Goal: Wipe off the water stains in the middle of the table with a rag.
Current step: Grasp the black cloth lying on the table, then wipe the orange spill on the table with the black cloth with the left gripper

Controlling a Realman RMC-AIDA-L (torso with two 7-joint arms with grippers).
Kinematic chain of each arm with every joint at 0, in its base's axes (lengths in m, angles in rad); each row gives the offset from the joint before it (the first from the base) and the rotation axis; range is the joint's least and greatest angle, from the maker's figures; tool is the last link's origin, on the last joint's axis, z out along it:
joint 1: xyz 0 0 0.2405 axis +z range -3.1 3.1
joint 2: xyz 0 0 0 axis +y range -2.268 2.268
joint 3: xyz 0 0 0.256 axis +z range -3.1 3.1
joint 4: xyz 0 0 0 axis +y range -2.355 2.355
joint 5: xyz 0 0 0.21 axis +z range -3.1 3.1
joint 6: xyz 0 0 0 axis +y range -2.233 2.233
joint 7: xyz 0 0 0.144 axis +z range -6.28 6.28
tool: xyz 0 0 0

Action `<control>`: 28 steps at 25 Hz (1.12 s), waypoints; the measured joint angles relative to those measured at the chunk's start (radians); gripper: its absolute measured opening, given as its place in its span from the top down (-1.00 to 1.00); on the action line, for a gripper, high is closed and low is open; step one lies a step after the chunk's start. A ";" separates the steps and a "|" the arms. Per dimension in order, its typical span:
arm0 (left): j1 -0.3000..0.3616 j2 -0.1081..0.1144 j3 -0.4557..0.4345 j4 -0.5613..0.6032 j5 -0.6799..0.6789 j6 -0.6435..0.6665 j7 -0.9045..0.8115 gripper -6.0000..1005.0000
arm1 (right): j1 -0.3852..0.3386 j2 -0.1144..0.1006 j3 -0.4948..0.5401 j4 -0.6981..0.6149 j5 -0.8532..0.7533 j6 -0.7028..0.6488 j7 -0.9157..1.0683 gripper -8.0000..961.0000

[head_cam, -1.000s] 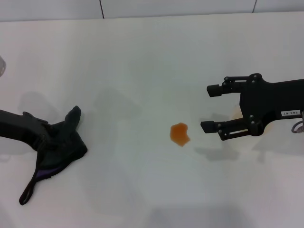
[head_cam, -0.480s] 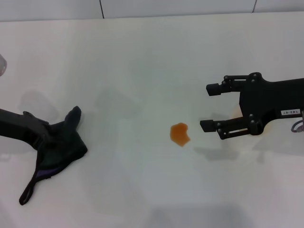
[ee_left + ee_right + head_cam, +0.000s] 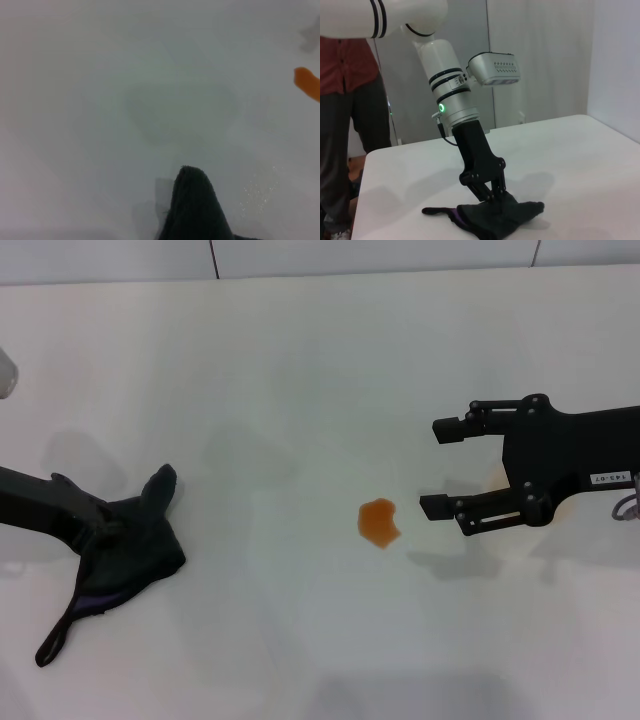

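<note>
Rag (image 3: 125, 558) lies at table's (image 3: 300, 370) eight o'clock, pinched by left gripper (image 3: 105, 532); it should drag flat toward central stain (image 3: 379, 523), where right gripper (image 3: 440, 467) hovers spread at three o'clock.

I see my glossy white left arm (image 3: 445, 85), black-banded with a green light, and black linkage-fingered right gripper (image 3: 437, 467).

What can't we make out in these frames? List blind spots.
- Left tool: fingertips sunk in the soft black rag in the right wrist view; the grip itself is hidden.
- Small orange-amber stain: cut by the frame edge in the left wrist view; whole only in the head view.
- Right tool: open above the plain white table; its own wrist view misses it.
</note>
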 joint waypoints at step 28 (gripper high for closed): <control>-0.207 -0.019 0.002 -0.161 -0.080 -0.075 0.104 0.85 | -0.001 -0.001 0.004 -0.002 0.000 0.000 0.000 -0.73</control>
